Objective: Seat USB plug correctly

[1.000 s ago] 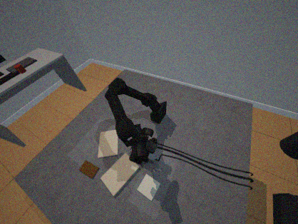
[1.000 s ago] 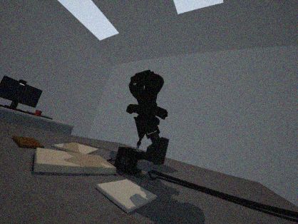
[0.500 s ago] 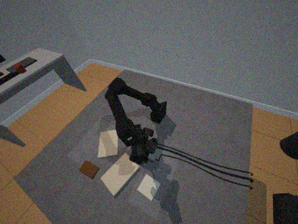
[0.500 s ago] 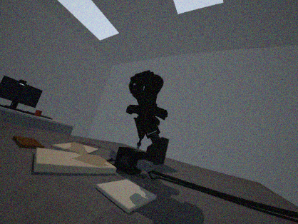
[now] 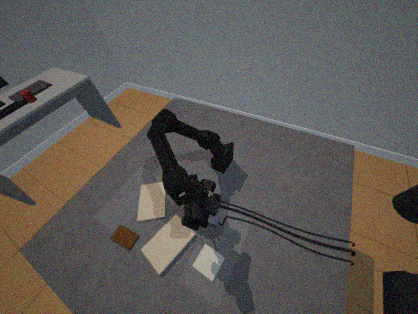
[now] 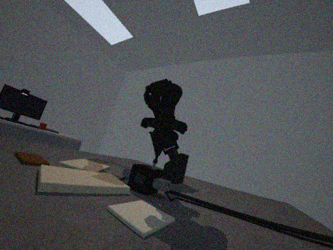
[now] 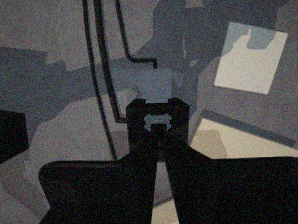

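The dark power cube [image 6: 139,180] [image 7: 134,111] stands on the table below the arm. In the wrist view its top face points at the camera. My gripper [image 6: 154,161] [image 7: 159,136] points down at the top of the cube, with its fingertips close together. It is shut on the USB plug, which is mostly hidden by the fingers. A small pale grey piece shows at the fingertips over the socket; I cannot tell plug from socket there. How deep the plug sits and which way round it is cannot be made out. In the top view the arm hides the socket.
Black cables [image 5: 280,225] [image 6: 239,215] [image 7: 101,60] run from beside the cube across the table. A thick pale block [image 5: 167,245] [image 6: 80,181] lies close by, with a thin white tile [image 5: 207,262] [image 6: 139,215] [image 7: 250,65], another pale tile [image 5: 151,202] and a brown block [image 5: 125,237] [image 6: 32,158].
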`<state>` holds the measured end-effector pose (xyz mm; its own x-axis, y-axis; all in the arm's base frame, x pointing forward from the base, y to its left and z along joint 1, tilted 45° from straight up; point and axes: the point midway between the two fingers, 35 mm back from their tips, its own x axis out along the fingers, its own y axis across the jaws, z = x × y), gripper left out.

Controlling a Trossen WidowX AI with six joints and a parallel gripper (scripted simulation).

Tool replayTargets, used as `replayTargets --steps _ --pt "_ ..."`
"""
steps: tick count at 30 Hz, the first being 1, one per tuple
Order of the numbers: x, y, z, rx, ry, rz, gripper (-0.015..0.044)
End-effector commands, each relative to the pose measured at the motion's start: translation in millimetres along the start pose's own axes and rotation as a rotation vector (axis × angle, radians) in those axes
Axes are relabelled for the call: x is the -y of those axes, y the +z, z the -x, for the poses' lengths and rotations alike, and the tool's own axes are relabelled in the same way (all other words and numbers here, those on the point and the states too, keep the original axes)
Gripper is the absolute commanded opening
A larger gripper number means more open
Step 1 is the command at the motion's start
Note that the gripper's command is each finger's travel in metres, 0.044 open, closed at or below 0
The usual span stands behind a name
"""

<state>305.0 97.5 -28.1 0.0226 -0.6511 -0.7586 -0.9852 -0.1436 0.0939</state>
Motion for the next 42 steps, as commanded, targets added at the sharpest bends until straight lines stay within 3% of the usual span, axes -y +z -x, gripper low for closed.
replayTargets --steps 1,42 --pt "0.0 0.1 -0.8 0.003 0.001 -0.001 0.0" --pt "0.0 -0.2 -5.7 0.003 0.001 -0.001 0.0"
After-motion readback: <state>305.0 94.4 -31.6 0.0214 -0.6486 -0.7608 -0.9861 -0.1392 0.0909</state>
